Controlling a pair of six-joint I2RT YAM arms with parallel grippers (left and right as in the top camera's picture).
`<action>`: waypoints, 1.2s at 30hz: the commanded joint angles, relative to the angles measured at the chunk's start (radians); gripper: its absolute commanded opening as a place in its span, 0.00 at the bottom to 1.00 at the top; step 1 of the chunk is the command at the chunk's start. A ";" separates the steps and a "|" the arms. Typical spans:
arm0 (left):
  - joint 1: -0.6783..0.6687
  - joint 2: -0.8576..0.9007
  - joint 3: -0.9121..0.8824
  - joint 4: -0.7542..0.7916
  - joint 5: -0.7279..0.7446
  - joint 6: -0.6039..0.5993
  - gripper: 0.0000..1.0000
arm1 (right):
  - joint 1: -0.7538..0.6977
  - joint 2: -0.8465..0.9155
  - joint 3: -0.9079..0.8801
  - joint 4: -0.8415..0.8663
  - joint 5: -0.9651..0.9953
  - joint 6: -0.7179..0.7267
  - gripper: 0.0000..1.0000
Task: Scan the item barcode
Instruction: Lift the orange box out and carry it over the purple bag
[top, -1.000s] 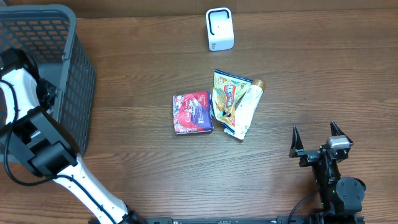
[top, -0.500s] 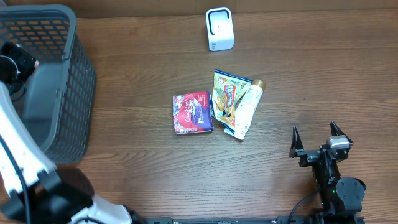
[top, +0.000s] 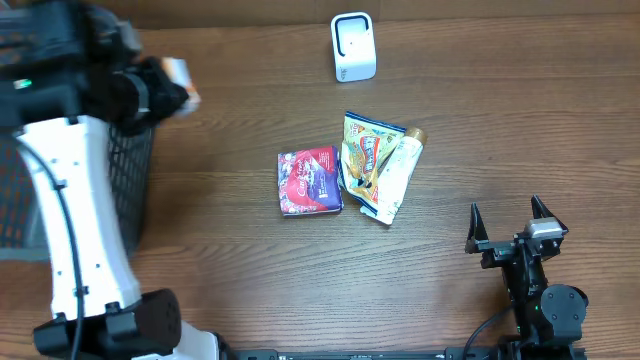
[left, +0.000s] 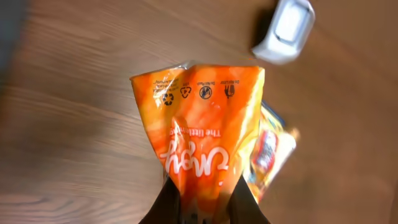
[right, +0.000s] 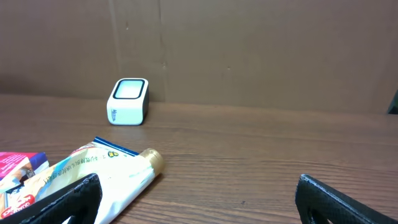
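Note:
My left gripper (left: 205, 194) is shut on the lower end of an orange snack packet (left: 202, 118), which hangs above the wooden table. In the overhead view the packet (top: 180, 78) is a pale blur at the tip of the left arm, just right of the basket. The white barcode scanner (top: 353, 47) stands at the back of the table and shows in the left wrist view's upper right (left: 285, 28). My right gripper (top: 508, 215) rests open at the front right, nothing between its fingers (right: 68, 200). No barcode shows on the packet's visible face.
A dark mesh basket (top: 135, 170) stands at the left edge, partly hidden by the left arm. A red packet (top: 309, 181), a yellow packet (top: 365, 150) and a white tube with a gold cap (top: 397, 168) lie mid-table.
The left arm has come up out of the basket and swung right, carrying the orange packet over the table. The right arm has not moved.

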 joint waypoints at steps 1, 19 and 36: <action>-0.167 0.003 -0.047 -0.008 -0.059 0.030 0.04 | -0.003 -0.007 -0.010 0.006 0.003 0.004 1.00; -0.636 0.043 -0.646 0.624 -0.149 -0.178 0.04 | -0.003 -0.007 -0.010 0.006 0.003 0.004 1.00; -0.564 0.023 -0.609 0.575 -0.055 -0.219 0.86 | -0.003 -0.007 -0.010 0.006 0.003 0.004 1.00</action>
